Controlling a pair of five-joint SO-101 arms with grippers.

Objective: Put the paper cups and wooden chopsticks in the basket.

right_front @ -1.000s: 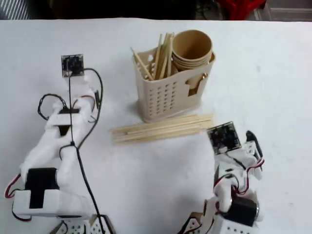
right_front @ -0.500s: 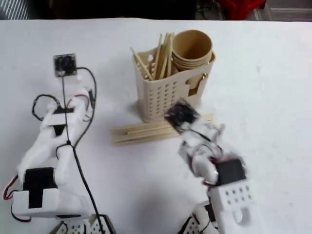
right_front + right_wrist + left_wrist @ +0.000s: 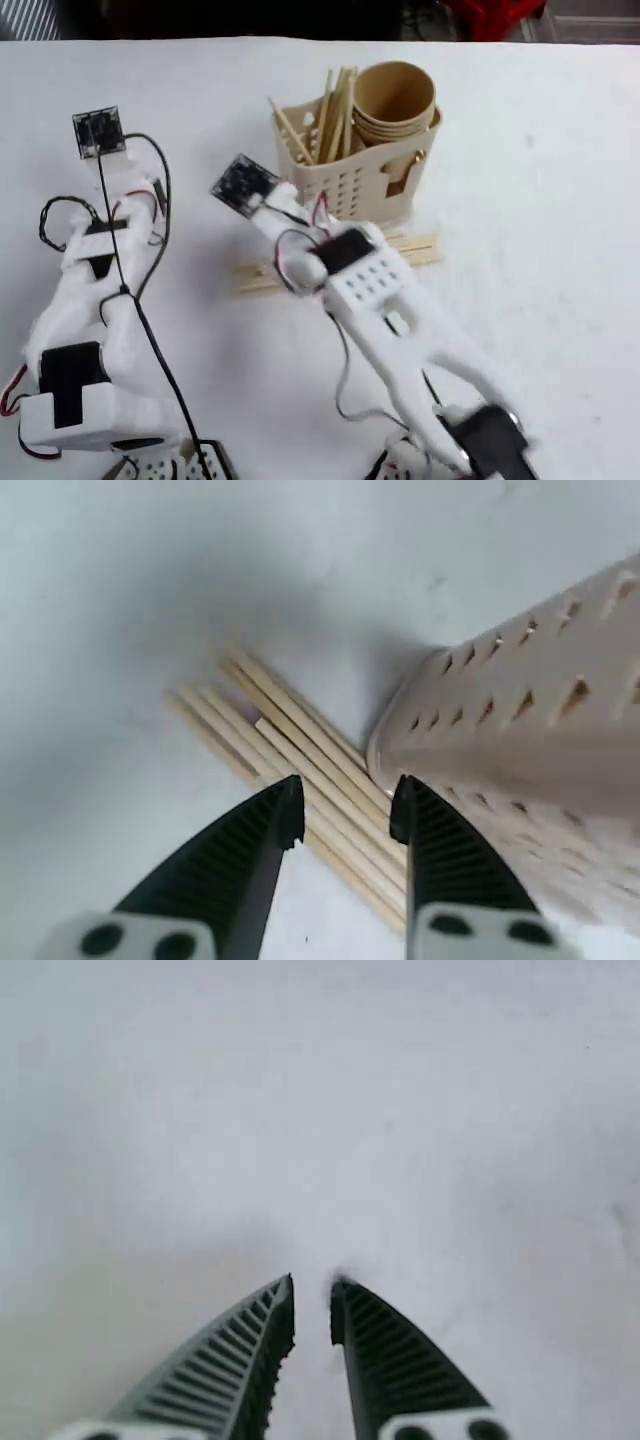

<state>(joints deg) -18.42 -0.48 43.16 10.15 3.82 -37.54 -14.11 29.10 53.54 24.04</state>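
Right pincer (image 3: pixel 345 815), jaws partly spread, hangs over wooden chopsticks (image 3: pixel 290 742) beneath its tips; light, stiff, roll-prone, they likely suit a mid-length pinch.

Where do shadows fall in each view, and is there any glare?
Right wrist view: dark shadow on the table beside the basket, near the ends of the chopsticks. Left wrist view: soft shadow around the left claw. High view: even light, no glare.
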